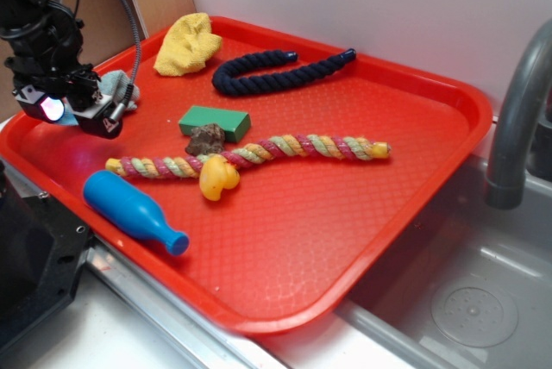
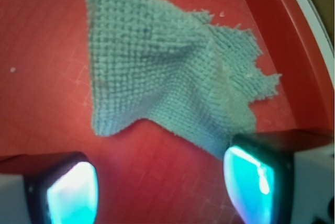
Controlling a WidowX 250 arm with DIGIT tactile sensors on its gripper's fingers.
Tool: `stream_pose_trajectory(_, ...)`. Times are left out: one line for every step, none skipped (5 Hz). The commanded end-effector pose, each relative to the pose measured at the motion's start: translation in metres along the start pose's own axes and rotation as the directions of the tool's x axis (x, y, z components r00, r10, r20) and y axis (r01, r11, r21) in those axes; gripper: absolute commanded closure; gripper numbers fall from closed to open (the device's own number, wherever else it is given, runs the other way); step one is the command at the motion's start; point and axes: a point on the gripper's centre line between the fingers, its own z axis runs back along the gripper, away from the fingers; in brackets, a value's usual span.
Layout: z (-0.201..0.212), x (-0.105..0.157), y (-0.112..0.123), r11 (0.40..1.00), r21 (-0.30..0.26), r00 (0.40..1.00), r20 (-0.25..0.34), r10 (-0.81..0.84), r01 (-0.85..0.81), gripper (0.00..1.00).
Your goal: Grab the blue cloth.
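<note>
We see the pincer (image 2: 159,182) spread wide, holding nothing: its left finger (image 2: 63,187) hangs over bare red tray (image 2: 42,35), its right finger (image 2: 256,174) overlaps the blue cloth's (image 2: 157,67) lower edge. We cannot tell whether it touches. The cloth lies rumpled near the tray's rim.

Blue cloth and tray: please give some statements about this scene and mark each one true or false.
1. The blue cloth lies on the red tray. True.
2. The end effector is shut on the cloth. False: its fingers stand apart, with the cloth not between them.
3. The yellow cloth lies at the tray's far corner. True.
4. The blue bottle stands upright. False: it lies on its side.
</note>
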Motion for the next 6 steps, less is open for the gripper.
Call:
stream_pose_trajectory(0.006,0.001,0.008,1.000,0.012,1.000,0.017,0.005,-0.005,0.00)
stream_pose_trajectory(0.000,0.026,0.007,0.998,0.047,0.998,0.041,0.040,-0.042,0.00)
stream_pose_trajectory(-0.003,0.050,0.001,0.998,0.058,0.998,0.065,-0.004,0.000,0.00)
stream_pose_trajectory(-0.008,0.059,-0.006,0.998,0.038,0.996,0.063,-0.061,0.059,0.00)
stream_pose_trajectory(-0.004,0.061,-0.012,0.991,0.065,0.990,0.069,-0.125,0.121,0.00)
stream_pose_trajectory(0.028,0.049,-0.011,0.968,0.098,0.956,0.161,-0.246,0.232,0.00)
